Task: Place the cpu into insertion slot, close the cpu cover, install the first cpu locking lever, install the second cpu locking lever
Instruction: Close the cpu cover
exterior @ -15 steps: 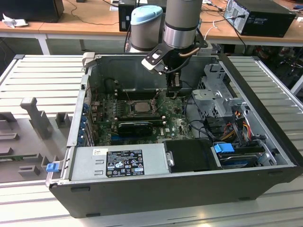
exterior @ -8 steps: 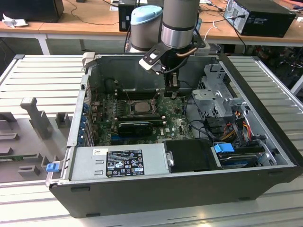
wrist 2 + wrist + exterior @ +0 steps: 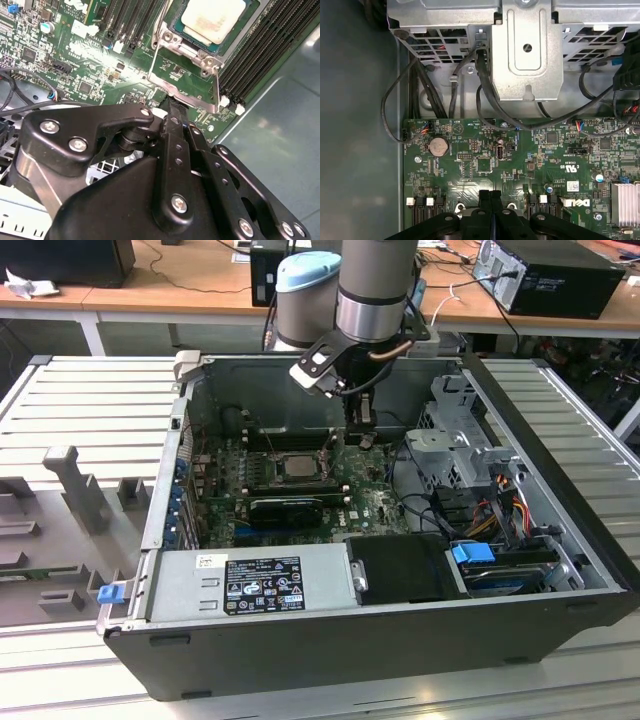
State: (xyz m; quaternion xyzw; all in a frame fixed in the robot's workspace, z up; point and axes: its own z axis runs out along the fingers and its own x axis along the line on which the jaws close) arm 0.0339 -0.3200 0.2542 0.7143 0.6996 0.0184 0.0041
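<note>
The cpu (image 3: 215, 20) lies flat in the insertion slot (image 3: 176, 26), silver-tan face up; in the exterior view the cpu (image 3: 298, 466) sits mid-board inside the open computer case. The cpu cover (image 3: 192, 100) stands swung open, and green board shows through its cut-out centre. My gripper (image 3: 172, 107) is shut with nothing between its fingers, its tip right at the raised cover's free edge. The exterior view shows the gripper (image 3: 364, 440) reaching down just to the right of the socket. In the first wrist view the fingertips (image 3: 491, 196) are pressed together above the motherboard.
A metal drive cage (image 3: 455, 445) with black cables (image 3: 485, 100) stands to the exterior view's right of the gripper. Memory slots (image 3: 265, 45) flank the socket. A black card (image 3: 290, 508) and the power supply (image 3: 255, 580) lie nearer the front wall.
</note>
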